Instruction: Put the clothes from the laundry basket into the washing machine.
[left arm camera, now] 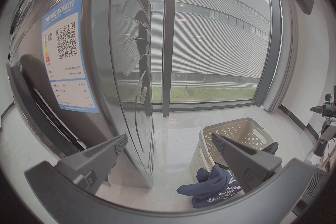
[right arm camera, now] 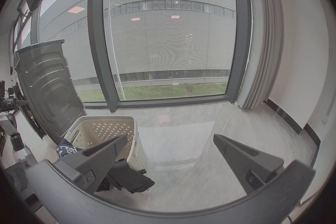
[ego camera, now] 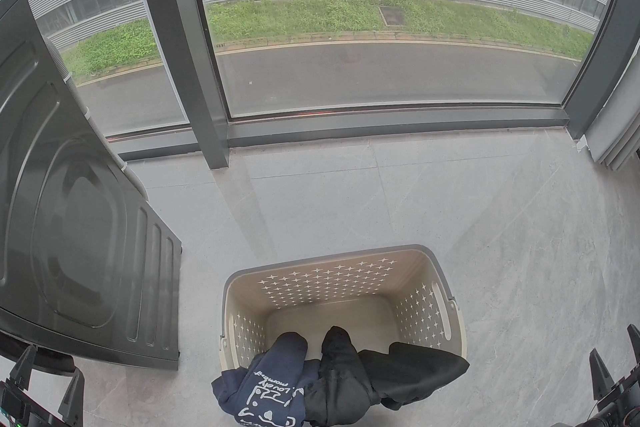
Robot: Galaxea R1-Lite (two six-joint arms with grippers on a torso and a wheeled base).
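Left wrist view is showing the left hand (left arm camera: 171, 160) hanging open and empty beside the washing machine's door (left arm camera: 136, 95). The right hand (right arm camera: 168, 160) is gaping too, holding nothing. A navy sweatshirt (ego camera: 270, 385) and black garments (ego camera: 373, 375) are draping over the laundry basket (ego camera: 455, 315), so loading is seemingly all ahead. The sweatshirt's white lettering and the machine's blue energy label (left arm camera: 66, 56) are showing clearly enough to read in part.
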